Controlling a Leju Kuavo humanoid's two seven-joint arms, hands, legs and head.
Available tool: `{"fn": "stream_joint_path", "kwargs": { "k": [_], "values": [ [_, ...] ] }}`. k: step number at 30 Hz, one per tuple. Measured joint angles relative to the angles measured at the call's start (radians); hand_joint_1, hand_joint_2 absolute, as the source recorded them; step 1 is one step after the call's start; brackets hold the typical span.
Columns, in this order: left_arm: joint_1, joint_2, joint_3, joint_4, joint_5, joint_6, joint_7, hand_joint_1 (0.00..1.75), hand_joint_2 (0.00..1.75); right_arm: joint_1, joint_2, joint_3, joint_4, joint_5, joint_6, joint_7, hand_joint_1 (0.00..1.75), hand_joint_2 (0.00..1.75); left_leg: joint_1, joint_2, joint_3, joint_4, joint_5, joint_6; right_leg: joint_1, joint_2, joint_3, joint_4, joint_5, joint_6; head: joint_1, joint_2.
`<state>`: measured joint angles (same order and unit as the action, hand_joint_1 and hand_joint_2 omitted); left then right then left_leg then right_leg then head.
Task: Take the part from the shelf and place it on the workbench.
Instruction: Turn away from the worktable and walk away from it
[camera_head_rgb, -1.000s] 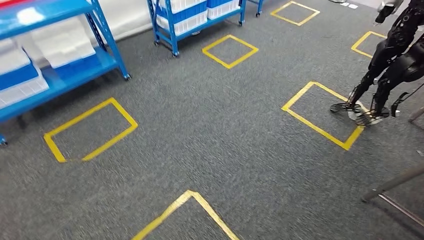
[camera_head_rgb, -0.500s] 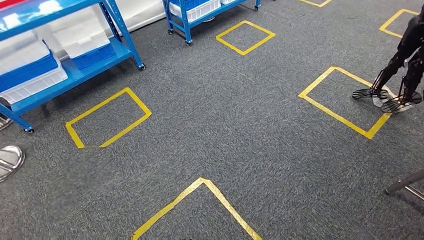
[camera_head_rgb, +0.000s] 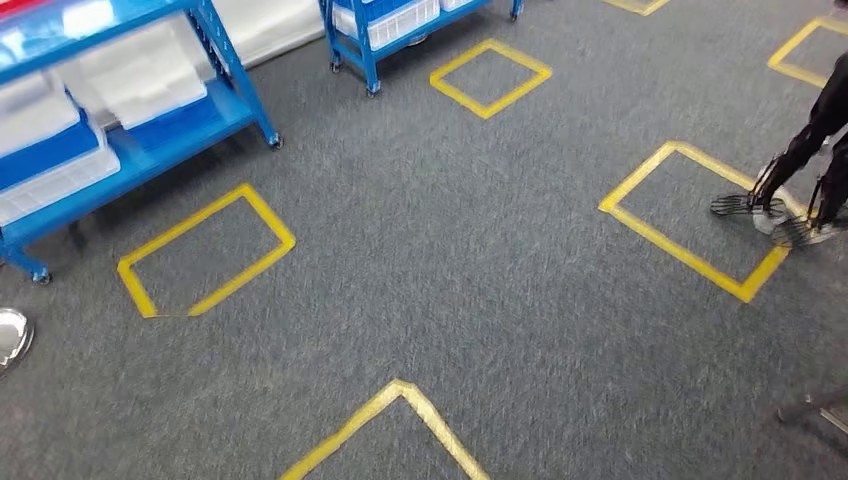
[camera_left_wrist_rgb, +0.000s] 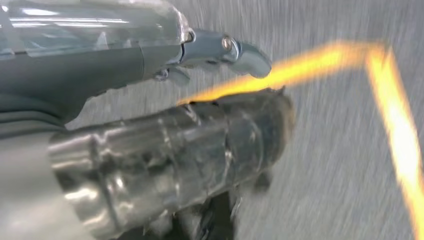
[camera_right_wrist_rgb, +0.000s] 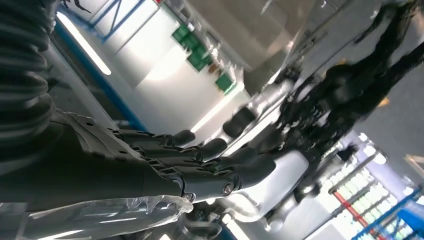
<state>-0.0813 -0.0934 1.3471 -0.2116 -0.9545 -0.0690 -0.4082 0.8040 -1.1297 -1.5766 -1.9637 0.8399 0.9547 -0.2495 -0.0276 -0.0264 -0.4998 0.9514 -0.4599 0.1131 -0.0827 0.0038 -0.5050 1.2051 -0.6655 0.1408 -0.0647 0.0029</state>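
Fingers (camera_left_wrist_rgb: 240, 52) of the left hand (camera_left_wrist_rgb: 165, 125) extend beside a shiny metal cylinder part (camera_left_wrist_rgb: 175, 160) above grey carpet (camera_left_wrist_rgb: 340, 165). Right hand (camera_right_wrist_rgb: 165, 160) holds nothing, its dark fingers (camera_right_wrist_rgb: 220, 150) extended side by side. No legible writing.

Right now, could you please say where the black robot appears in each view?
Head view: black robot, right edge, feet by a yellow tape square.
Left wrist view: not in it.
Right wrist view: black robot, blurred, beyond the fingers.
Shared landmark: yellow tape, head and left wrist views.
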Motion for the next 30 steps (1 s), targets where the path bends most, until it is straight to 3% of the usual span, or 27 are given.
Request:
{"fn": "stream_joint_path", "kwargs": {
  "k": [2,3,5,6,7,9,11,12,13,14,15,16,18,19,20,21,22,24,26,28,29,30],
  "values": [
    [0.0,-0.008,0.0,0.004,0.0,-0.001,0.001,0.0,0.0,-0.001,0.009,0.004,-0.002,0.001,0.002,-0.001,0.0,1.75,0.035,-0.007,0.011,0.061,-0.061,-0.035,-0.019,-0.002,-0.055,-0.025,0.102,0.052,0.005,0.0],
    [-0.001,-0.008,0.0,0.005,0.0,0.0,0.002,0.0,0.0,-0.003,0.016,0.009,-0.003,0.001,0.004,-0.001,0.0,1.75,0.047,-0.012,0.0,0.107,-0.094,-0.052,-0.023,0.001,-0.071,-0.029,0.116,0.064,0.012,-0.001],
    [-0.002,-0.004,0.0,0.006,0.001,0.001,0.001,0.0,0.0,-0.004,0.022,0.017,-0.007,0.002,0.006,-0.001,0.0,1.75,0.051,-0.023,-0.037,0.179,-0.137,-0.079,-0.024,0.011,-0.091,0.0,0.079,0.015,0.023,-0.001],
    [-0.001,-0.001,0.0,0.007,0.001,0.002,0.0,0.0,0.0,-0.003,0.02,0.019,-0.009,0.003,0.006,-0.002,0.0,1.75,0.05,-0.024,-0.05,0.197,-0.145,-0.085,-0.035,0.013,-0.091,-0.002,0.061,-0.02,0.022,0.0],
    [0.0,0.003,0.0,0.007,0.001,0.003,0.0,0.0,0.0,-0.002,0.022,0.02,-0.01,0.004,0.007,-0.001,0.0,1.75,0.046,-0.026,-0.058,0.202,-0.147,-0.089,-0.044,0.01,-0.094,0.003,0.054,-0.045,0.02,0.0],
    [0.002,0.006,0.0,0.008,0.001,0.005,0.0,0.0,0.0,-0.001,0.022,0.024,-0.013,0.006,0.01,-0.003,0.0,1.75,0.046,-0.01,-0.075,0.233,-0.16,-0.096,-0.063,0.008,-0.096,0.0,0.052,-0.044,0.006,0.0],
    [0.001,0.006,0.0,0.01,0.0,0.005,0.001,0.0,0.0,-0.004,0.012,0.013,-0.016,0.009,0.011,-0.004,0.0,1.75,0.055,0.024,-0.117,0.317,-0.185,-0.105,-0.064,0.009,-0.085,-0.014,0.052,-0.039,-0.019,0.0],
    [0.001,0.007,0.0,0.009,-0.001,0.005,0.001,0.0,0.0,-0.006,0.01,0.007,-0.017,0.01,0.013,-0.005,0.0,1.75,0.055,0.035,-0.148,0.368,-0.198,-0.106,-0.058,0.005,-0.076,-0.023,0.054,-0.031,-0.026,0.0],
    [0.001,0.006,0.0,0.009,-0.002,0.005,0.002,0.0,0.0,-0.011,0.009,0.003,-0.017,0.011,0.017,-0.007,0.0,1.75,0.051,0.041,-0.178,0.408,-0.205,-0.098,-0.047,0.002,-0.066,-0.033,0.055,-0.025,-0.032,0.0],
    [0.0,0.005,0.0,0.009,-0.003,0.005,0.002,0.0,0.0,-0.014,0.008,0.001,-0.017,0.014,0.021,-0.01,0.0,1.75,0.04,0.042,-0.2,0.429,-0.197,-0.079,-0.032,0.0,-0.053,-0.044,0.056,-0.02,-0.033,0.0],
    [0.001,0.002,0.0,0.01,-0.004,0.004,0.002,0.0,0.0,-0.015,0.008,0.0,-0.018,0.016,0.026,-0.014,0.0,1.75,0.021,0.04,-0.209,0.421,-0.171,-0.048,-0.015,-0.002,-0.037,-0.057,0.057,-0.019,-0.034,0.0],
    [0.001,0.0,0.0,0.01,-0.006,0.004,0.002,0.0,0.0,-0.017,0.007,0.0,-0.019,0.019,0.03,-0.019,0.0,1.75,-0.005,0.035,-0.203,0.384,-0.124,-0.004,0.006,-0.003,-0.017,-0.072,0.057,-0.02,-0.034,0.0],
    [0.004,0.006,0.0,0.008,-0.008,0.004,0.002,0.0,0.0,-0.021,0.017,0.003,-0.018,0.028,0.039,-0.028,0.0,1.75,-0.069,0.003,-0.174,0.271,-0.013,0.111,0.036,-0.01,0.017,-0.101,0.055,-0.027,-0.023,0.0],
    [0.006,0.012,0.0,0.006,-0.008,0.005,0.002,0.0,0.0,-0.026,0.019,0.007,-0.019,0.033,0.044,-0.032,0.0,1.75,-0.091,-0.013,-0.158,0.222,0.024,0.155,0.044,-0.01,0.029,-0.115,0.055,-0.03,-0.017,0.0],
    [0.008,0.015,0.0,0.005,-0.008,0.006,0.002,0.0,0.0,-0.029,0.021,0.01,-0.02,0.036,0.049,-0.037,0.0,1.75,-0.103,-0.023,-0.147,0.191,0.042,0.181,0.045,-0.009,0.033,-0.127,0.058,-0.032,-0.011,0.0],
    [0.009,0.017,0.0,0.005,-0.008,0.007,0.002,0.0,0.0,-0.032,0.02,0.013,-0.021,0.039,0.053,-0.041,0.0,1.75,-0.101,-0.026,-0.139,0.175,0.044,0.185,0.049,-0.007,0.036,-0.136,0.061,-0.029,-0.008,0.0],
    [0.007,0.016,0.0,0.004,-0.008,0.007,0.002,0.0,0.0,-0.033,0.012,0.013,-0.024,0.042,0.056,-0.043,0.0,1.75,-0.104,-0.019,-0.127,0.152,0.046,0.181,0.041,-0.001,0.039,-0.149,0.065,-0.029,-0.01,0.0],
    [0.005,0.014,0.0,0.004,-0.008,0.007,0.003,0.0,0.0,-0.034,0.008,0.009,-0.024,0.048,0.061,-0.047,0.0,1.75,-0.1,-0.02,-0.085,0.077,0.04,0.16,0.036,0.001,0.037,-0.142,0.055,-0.037,-0.012,0.0],
    [0.004,0.011,0.0,0.005,-0.008,0.006,0.004,0.0,0.0,-0.04,0.003,0.005,-0.025,0.051,0.065,-0.052,0.0,1.75,-0.091,-0.024,-0.048,0.02,0.028,0.136,0.037,0.0,0.001,-0.066,0.016,-0.047,-0.013,0.0],
    [0.003,0.007,0.0,0.005,-0.009,0.006,0.005,0.0,0.0,-0.043,0.001,0.004,-0.027,0.055,0.069,-0.057,0.0,1.75,-0.087,-0.022,-0.045,0.025,0.02,0.125,0.037,0.0,-0.069,0.045,-0.018,-0.037,-0.013,0.0],
    [0.002,0.005,0.0,0.005,-0.009,0.006,0.005,0.0,0.0,-0.043,0.0,0.004,-0.027,0.057,0.07,-0.058,0.0,1.75,-0.086,-0.021,-0.044,0.032,0.012,0.12,0.037,0.0,-0.097,0.077,-0.013,-0.026,-0.013,0.0],
    [0.002,0.001,0.0,0.005,-0.009,0.005,0.005,0.0,0.0,-0.044,0.0,0.004,-0.027,0.059,0.071,-0.059,0.0,1.75,-0.085,-0.02,-0.043,0.042,0.003,0.115,0.037,-0.001,-0.112,0.078,0.011,-0.015,-0.013,0.0]
  ]
}}
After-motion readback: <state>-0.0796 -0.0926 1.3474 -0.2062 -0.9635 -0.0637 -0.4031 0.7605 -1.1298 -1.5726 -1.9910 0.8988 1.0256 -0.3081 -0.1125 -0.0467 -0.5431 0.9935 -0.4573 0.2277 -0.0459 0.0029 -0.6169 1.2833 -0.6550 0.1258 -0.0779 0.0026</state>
